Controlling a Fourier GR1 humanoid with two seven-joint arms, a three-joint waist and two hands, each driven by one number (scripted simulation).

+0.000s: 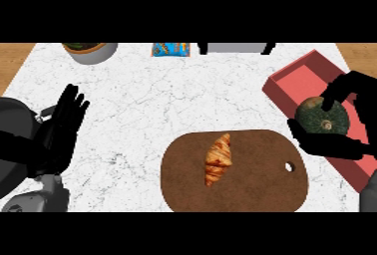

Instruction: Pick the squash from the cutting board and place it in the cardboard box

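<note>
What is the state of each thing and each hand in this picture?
squash: held in the right hand, over the red box
box: open, nothing seen inside
croissant: lying on the cutting board
left hand: open, resting, holding nothing

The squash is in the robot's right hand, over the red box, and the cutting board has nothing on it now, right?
Not quite. The head view shows a croissant lying on the cutting board. The rest holds: the right hand has its fingers curled round the squash, over the red box.
</note>
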